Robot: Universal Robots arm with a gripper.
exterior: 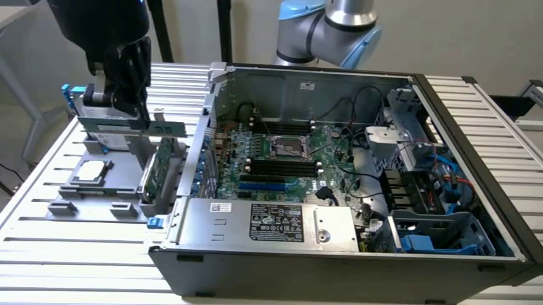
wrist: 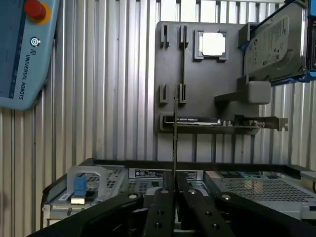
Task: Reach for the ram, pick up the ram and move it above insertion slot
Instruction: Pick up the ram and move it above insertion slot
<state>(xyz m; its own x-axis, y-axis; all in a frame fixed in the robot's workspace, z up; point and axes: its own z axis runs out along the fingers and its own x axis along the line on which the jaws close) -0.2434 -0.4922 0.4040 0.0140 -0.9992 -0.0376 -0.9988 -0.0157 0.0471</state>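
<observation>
My gripper (exterior: 119, 101) hangs over the grey parts holder (exterior: 93, 190) at the exterior view's left, beside the open computer case (exterior: 475, 127). In the wrist view the gripper (wrist: 174, 190) is shut on the ram (wrist: 174, 128). The ram is seen edge-on as a thin dark line running out from between the black fingers (wrist: 159, 210). It stands above the holder plate (wrist: 232, 69), in line with the small empty clips there. The dark memory slots (exterior: 284, 166) lie on the motherboard inside the case, well to the exterior view's right of the gripper.
On the holder sit a hard drive (wrist: 274, 44), a processor chip (wrist: 214, 43) and a green expansion card with a metal bracket (wrist: 197, 121). A teach pendant (wrist: 24, 49) lies on the slatted table. The case's side wall (exterior: 203, 146) rises between holder and motherboard.
</observation>
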